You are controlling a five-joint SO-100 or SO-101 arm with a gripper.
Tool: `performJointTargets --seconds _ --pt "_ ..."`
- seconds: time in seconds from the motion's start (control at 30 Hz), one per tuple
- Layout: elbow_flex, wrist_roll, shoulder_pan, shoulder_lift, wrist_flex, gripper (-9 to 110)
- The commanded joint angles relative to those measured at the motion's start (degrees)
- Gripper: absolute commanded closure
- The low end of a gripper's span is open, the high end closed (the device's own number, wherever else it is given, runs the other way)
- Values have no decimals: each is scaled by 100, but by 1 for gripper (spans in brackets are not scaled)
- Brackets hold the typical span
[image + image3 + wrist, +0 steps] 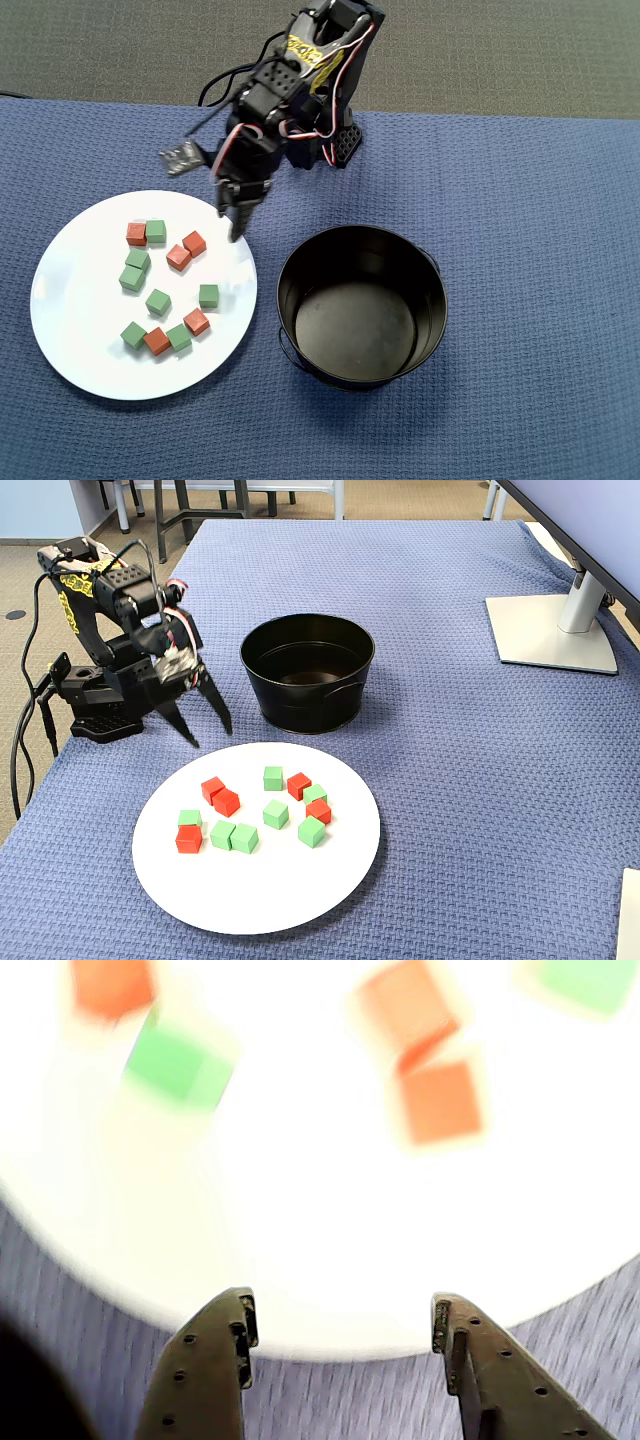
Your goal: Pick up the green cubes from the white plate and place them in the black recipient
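The approach step: the pincer (207,730) hangs wide and empty over the white plate's (250,900) rim; next it must descend around one green cube (273,778).

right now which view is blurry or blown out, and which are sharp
Wrist view: the white plate is overexposed and the cubes are smeared; only the open gripper reads clearly. Overhead and fixed views: sharp and evenly lit, with mild glare in the black pot.

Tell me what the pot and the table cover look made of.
Black pot: likely painted or enamelled metal, since its thin walls are glossy and the bottom shows reflections. Table cover: blue woven fabric with a matte, waffle-like texture.
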Motion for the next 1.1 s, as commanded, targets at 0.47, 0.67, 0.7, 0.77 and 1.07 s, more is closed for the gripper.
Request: performJointTargets --seconds 0.47,0.67,0.7,0.77,1.07 --pt "-756 193 1389 -896 -202 88" --pt "-896 606 1608 -1389 -378 80" --pt "-905 624 1635 -1468 -448 80" --pt "-1020 668 1670 -1635 -475 79" --pt "-1485 905 1687 -2065 -404 79"
